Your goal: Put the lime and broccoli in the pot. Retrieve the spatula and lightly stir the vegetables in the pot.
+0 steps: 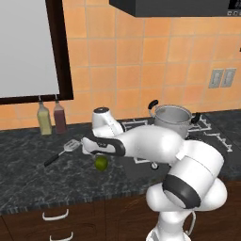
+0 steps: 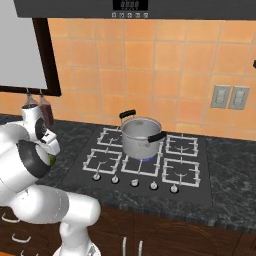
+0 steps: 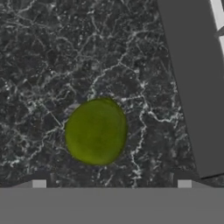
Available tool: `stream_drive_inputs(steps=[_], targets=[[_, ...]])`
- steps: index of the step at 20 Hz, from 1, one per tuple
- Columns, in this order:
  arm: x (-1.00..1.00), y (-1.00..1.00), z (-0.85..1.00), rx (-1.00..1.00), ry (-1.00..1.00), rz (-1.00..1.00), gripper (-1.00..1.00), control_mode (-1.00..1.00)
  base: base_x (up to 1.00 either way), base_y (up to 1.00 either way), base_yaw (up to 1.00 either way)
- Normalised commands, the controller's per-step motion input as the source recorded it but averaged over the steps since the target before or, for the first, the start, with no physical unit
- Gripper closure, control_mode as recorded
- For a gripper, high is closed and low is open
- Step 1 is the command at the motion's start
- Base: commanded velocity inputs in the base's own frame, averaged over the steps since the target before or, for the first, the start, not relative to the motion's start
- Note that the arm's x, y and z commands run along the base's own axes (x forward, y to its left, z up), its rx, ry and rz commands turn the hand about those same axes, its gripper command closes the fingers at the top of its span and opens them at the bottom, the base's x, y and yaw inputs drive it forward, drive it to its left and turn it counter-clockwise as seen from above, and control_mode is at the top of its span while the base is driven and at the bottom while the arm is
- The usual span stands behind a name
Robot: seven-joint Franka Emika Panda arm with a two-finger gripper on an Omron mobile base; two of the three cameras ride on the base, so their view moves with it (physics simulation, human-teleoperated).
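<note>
1. I'm looking at a dark speckled stone counter under an orange tiled wall, with a black gas stove set into it and dark wood drawer fronts below.
2. The pot stands on the stove's middle burner, a blue flame showing under it in the right base view.
3. The lime lies on the counter left of the stove, straight below my gripper; the jaws stand wide apart, one tip on each side of it, holding nothing.
4. From the left base view I see the lime almost fully in view just below the hand, and the spatula lying flat further left, well apart from it.
5. That view also gives me two bottles against the wall below a dark-framed window.
6. The right base view adds the stove knobs and wall outlets.
</note>
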Motion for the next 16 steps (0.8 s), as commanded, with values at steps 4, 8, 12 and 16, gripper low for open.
stream_drive_inputs(steps=[4,8,12,16], targets=[[0.23,0.18,-0.27,-0.02,-0.01,0.0,-1.0,-1.0,0.0,0.0,0.0],[0.05,0.18,-0.17,0.0,-0.01,-0.01,-1.0,-1.0,0.0,0.0,0.0],[0.0,0.0,-0.11,0.0,-0.06,-0.02,-1.0,-1.0,0.0,0.0,0.0],[0.0,0.0,-0.17,0.0,-0.02,0.0,-1.0,-1.0,0.0,0.0,0.0]])
